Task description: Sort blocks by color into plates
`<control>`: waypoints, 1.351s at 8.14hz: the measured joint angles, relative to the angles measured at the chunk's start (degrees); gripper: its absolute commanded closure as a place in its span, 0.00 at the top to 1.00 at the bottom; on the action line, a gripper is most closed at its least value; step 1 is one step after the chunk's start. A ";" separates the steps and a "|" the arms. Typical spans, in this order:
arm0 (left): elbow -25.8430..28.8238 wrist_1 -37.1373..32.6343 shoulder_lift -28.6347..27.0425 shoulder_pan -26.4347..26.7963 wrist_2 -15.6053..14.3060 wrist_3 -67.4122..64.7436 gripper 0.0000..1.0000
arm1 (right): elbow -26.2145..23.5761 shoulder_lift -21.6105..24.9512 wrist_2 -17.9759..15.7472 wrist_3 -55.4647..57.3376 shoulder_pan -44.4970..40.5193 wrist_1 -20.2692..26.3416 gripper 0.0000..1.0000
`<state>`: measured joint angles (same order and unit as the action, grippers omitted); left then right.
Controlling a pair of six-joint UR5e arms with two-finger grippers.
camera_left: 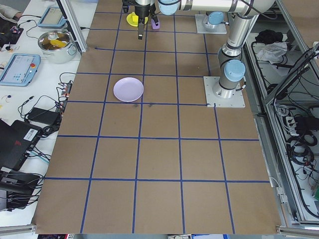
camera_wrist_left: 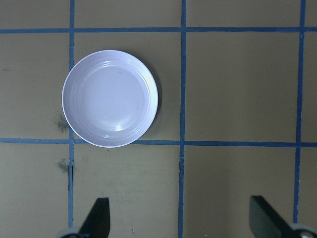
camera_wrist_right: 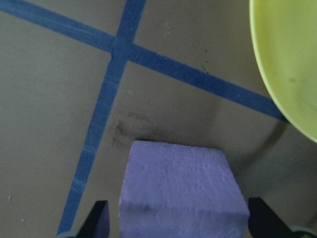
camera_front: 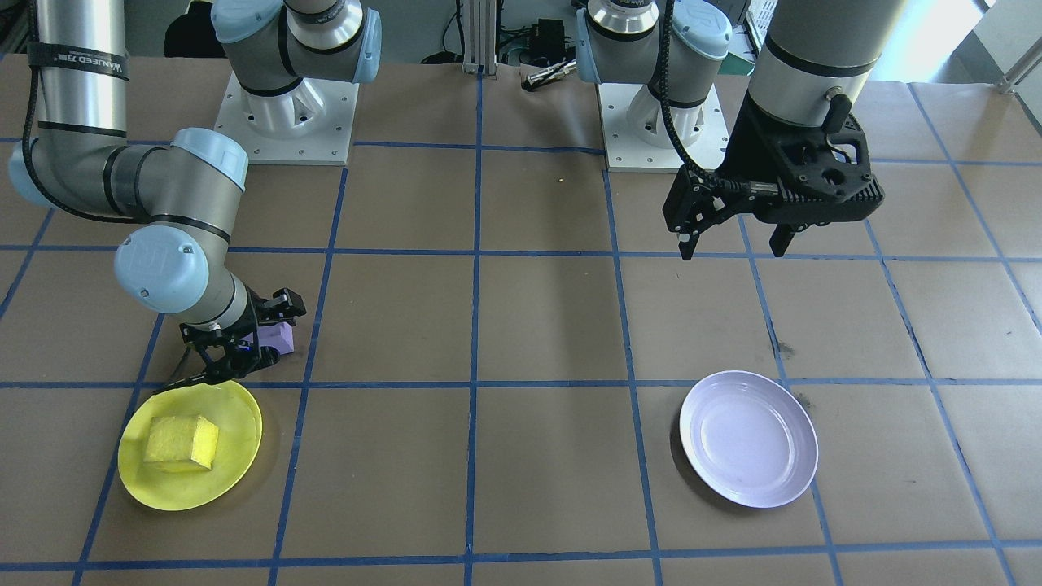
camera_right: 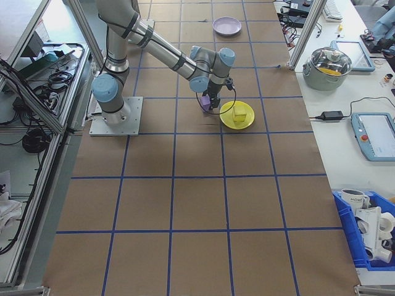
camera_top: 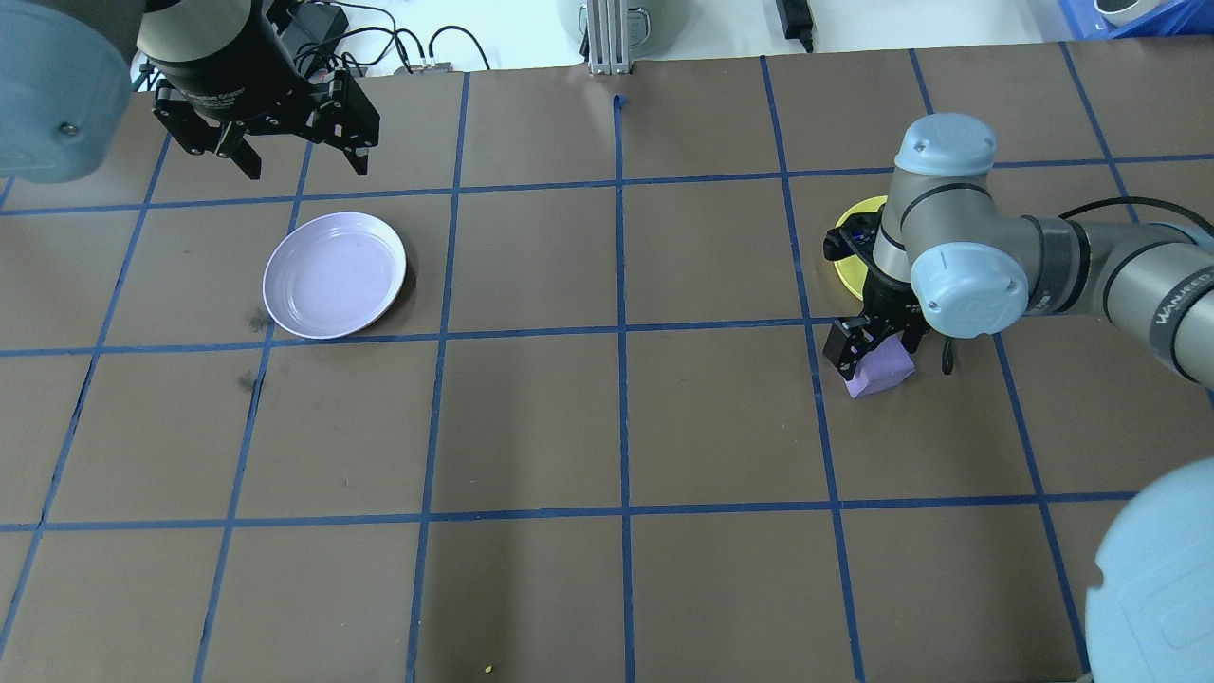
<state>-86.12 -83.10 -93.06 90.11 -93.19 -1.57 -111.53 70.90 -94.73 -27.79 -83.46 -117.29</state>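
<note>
You are lifting the purple block (camera_wrist_right: 181, 191) off the table with the right gripper beside the yellow plate (camera_front: 189, 448); its fingers are closed on the block. Next, carry it across. The yellow block (camera_front: 182, 443) is sitting in its plate, the lavender plate (camera_top: 334, 275) is lying bare, and the left gripper (camera_top: 296, 152) is hanging spread above

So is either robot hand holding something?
Yes. The right hand is holding the purple block, fingers closed on its sides. The left hand is empty.
</note>
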 measured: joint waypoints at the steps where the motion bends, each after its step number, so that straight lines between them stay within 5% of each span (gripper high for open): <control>1: -0.03 0.43 -0.19 0.00 -0.02 -0.01 1.00 | -1.18 0.04 -0.11 0.29 0.03 -1.31 0.03; 7: -0.03 1.01 -0.42 -0.01 -0.10 -0.03 1.00 | 0.83 5.91 4.47 27.19 -7.90 1.83 0.13; 11: -0.08 1.20 -0.67 -0.02 -0.32 0.10 1.00 | 7.56 1.29 9.39 55.29 -26.85 -0.63 0.22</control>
<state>-86.20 -81.90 -93.72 90.09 -93.51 -1.47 -103.98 72.19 -85.33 27.51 -110.31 -117.92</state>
